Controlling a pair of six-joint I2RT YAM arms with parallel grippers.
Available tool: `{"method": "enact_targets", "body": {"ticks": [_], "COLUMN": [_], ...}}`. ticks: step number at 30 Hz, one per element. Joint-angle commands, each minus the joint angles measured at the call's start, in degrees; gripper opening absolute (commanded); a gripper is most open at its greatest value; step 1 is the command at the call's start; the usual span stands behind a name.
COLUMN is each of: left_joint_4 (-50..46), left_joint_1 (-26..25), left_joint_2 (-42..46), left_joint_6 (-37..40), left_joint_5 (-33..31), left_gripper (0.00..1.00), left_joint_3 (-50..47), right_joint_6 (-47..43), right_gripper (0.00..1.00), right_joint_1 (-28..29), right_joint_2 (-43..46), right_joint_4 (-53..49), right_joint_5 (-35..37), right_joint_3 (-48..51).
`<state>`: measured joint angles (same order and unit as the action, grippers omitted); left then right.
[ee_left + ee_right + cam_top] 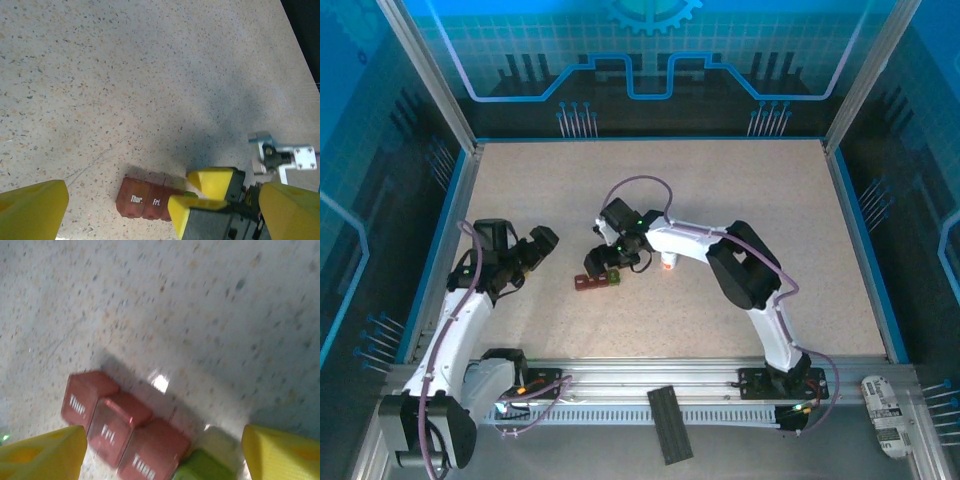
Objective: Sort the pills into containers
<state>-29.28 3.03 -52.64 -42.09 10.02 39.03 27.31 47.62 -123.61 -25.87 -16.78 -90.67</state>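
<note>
Containers: a strip of three dark red compartments and a green end one lies flat on the speckled worktop, near its middle. All lids look shut. "Thur." and "Fri." can be read; the third label is blurred.
Right gripper: it hovers low over the strip's green end, with its jaws spread to either side and clasping nothing.
Left gripper: it is fully released and empty. It sits to the left of the strip, near but apart, and is pointed toward it.
White bottle: the bottle, with an orange band, stands just right of the strip. It is too small to tell whether the cap is on.
Pills: none can be made out, either loose on the worktop or in a compartment.
Done so far: apparently nothing is sorted, and no compartment is open.
Left to do: likely all of it, meaning steadying the strip, opening the lids, getting the pills out and dropping them in.
</note>
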Motion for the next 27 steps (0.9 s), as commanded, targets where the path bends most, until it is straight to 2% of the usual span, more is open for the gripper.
{"method": "enact_targets", "body": {"ticks": [1, 9, 14, 22, 27], "left_joint_4": [0.2, 1.6, 2.2, 2.6, 2.7], "left_joint_1": [0.5, 0.5, 0.5, 0.5, 0.6], "left_joint_2": [-0.4, -1.6, -2.7, -5.7, -7.0], "left_joint_6": [-0.4, -0.5, -0.4, 0.7, 0.7], "left_joint_5": [1.7, 1.8, 1.6, 0.8, 0.9], "left_gripper": [0.99, 0.99, 0.99, 0.99, 0.99], "left_joint_3": [-0.1, -0.4, 0.0, 1.9, 2.9], "right_joint_6": [1.4, 2.4, -0.7, -10.0, -13.2], "right_gripper": [0.82, 0.81, 0.84, 0.86, 0.85], "right_joint_1": [2.3, 5.5, 6.3, 10.2, 11.8], "right_joint_2": [3.8, 9.7, 13.8, 5.2, 1.2], "right_joint_4": [1.2, 2.5, -1.4, -10.8, -13.4], "right_joint_5": [-2.8, -0.7, 10.5, 19.8, 22.9], "right_joint_3": [3.5, 11.0, 13.2, 2.3, -1.7]}}
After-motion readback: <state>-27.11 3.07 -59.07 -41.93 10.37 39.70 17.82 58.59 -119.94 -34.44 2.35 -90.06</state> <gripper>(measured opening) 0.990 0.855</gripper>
